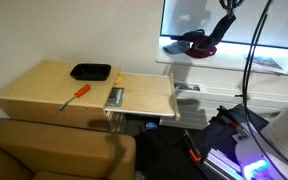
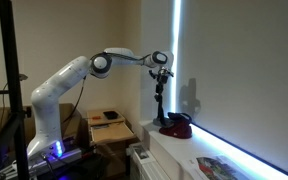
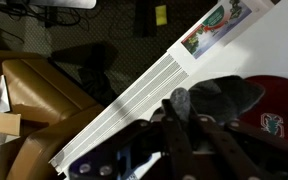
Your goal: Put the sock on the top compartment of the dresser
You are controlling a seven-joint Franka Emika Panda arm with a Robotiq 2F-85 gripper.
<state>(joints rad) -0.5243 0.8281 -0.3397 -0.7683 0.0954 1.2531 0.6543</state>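
My gripper [image 2: 161,72] is shut on the dark sock [image 2: 161,100], which hangs straight down from the jaws above the white wall shelf. In an exterior view the gripper [image 1: 227,10] is at the top edge with the sock [image 1: 221,30] dangling just over the maroon-and-dark cap [image 1: 192,44]. In the wrist view the closed fingers [image 3: 184,120] pinch the sock [image 3: 181,101], and the cap [image 3: 269,105] lies behind it. The dresser's top compartment [image 1: 146,97] is pulled out, flat and pale, well below and to the side of the gripper.
A black tray [image 1: 90,72] and an orange-handled screwdriver [image 1: 76,95] lie on the dresser top. A brown sofa [image 1: 54,150] stands in front. The white shelf [image 1: 239,62] carries a magazine [image 3: 212,25]. Cables and the robot base [image 1: 284,140] fill the floor nearby.
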